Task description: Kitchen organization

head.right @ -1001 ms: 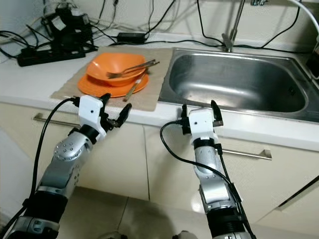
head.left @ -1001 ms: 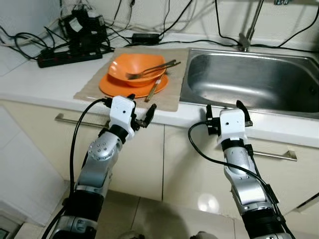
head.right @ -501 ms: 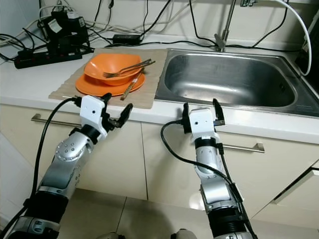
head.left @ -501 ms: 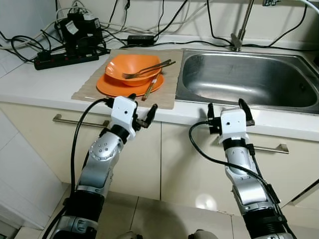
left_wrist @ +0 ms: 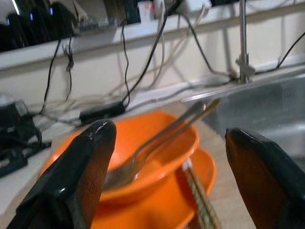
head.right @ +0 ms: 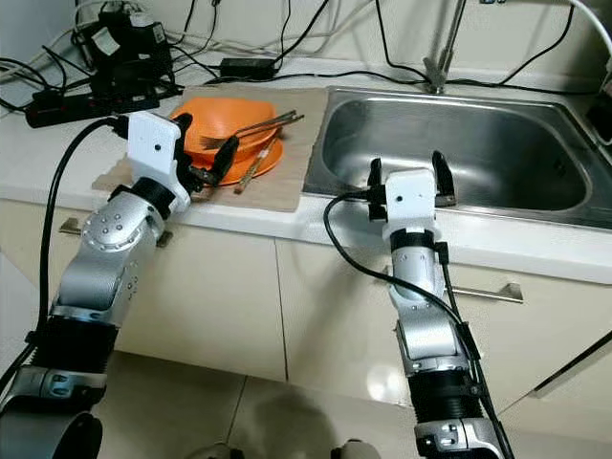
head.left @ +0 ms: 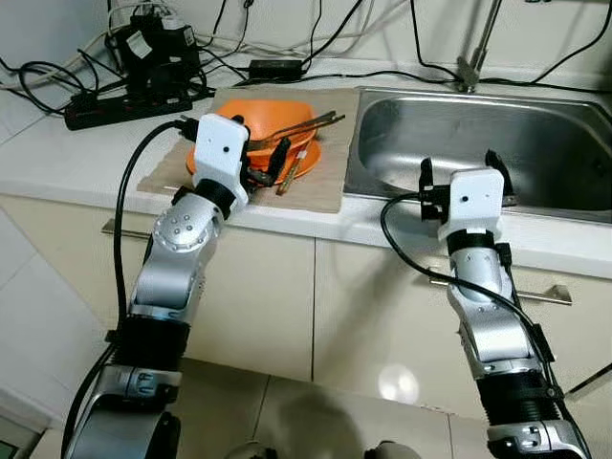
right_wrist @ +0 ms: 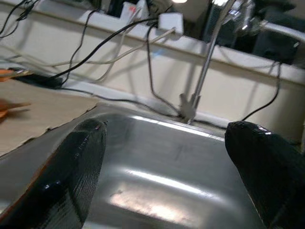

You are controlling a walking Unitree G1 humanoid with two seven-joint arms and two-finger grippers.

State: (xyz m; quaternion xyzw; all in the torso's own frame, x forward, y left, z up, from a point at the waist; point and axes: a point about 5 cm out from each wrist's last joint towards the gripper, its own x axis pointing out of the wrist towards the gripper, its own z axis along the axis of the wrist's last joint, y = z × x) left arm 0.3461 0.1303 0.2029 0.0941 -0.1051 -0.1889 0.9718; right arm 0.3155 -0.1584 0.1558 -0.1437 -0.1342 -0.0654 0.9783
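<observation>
both arms have been raised since the earlier frame, from just above counter height to higher above it. item: left gripper, fingers spread wide, nothing held, now set at the near rim of the orange dishes. item: right gripper, fingers likewise spread and empty, held over the near edge of the sink. item: orange bowl, stacked on an orange plate, both resting on a tan mat on the counter, just left of the sink. item: fork, laid in the bowl, handle running out over the rim toward the sink side and away from the robot. item: chopsticks, laid on the plate beside the bowl, long axis roughly toward the robot. relation noted: the dishes lie directly ahead of the left gripper, between its two fingers in the wrist view, so the left arm is judged the nearer; the right arm is well apart from them, with the sink basin ahead. item: power strip and cables, behind the mat. obscured: the near part of the plate is covered by the left gripper in the head views; contact between fingers and dishes cannot be determined; the faucet is cut off at the top.
</observation>
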